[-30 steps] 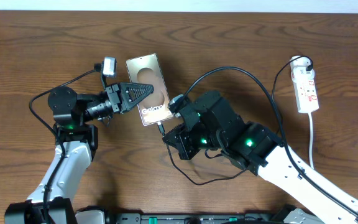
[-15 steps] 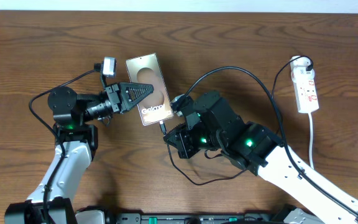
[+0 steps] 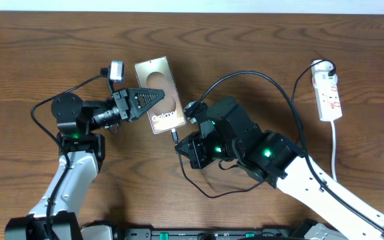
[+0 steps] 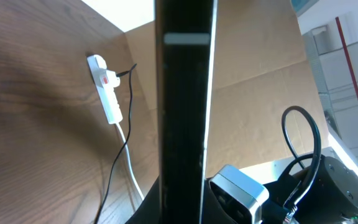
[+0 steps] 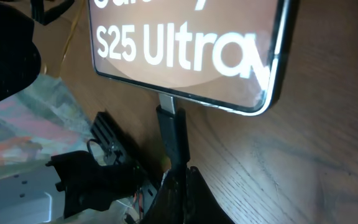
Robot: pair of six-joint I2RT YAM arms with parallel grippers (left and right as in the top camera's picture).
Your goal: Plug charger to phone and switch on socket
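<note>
Charger connector (image 5: 171,134) pinched in right claw (image 5: 178,182), tip only part-seated in Galaxy S25 Ultra (image 5: 185,50) clamped by left claw (image 3: 157,96); risked bending it on skewed push.

Our arms show white tubular lower links (image 3: 72,180), black joint housings (image 3: 69,110) with glowing green lights (image 3: 267,153), thin looping black cables (image 3: 35,113), and a black triangular left gripper (image 3: 160,95).

The phone (image 5: 185,43) bears white lettering reading "S25 Ultra" on its face in the right wrist view, and "Galaxy" shows partly from overhead.
</note>
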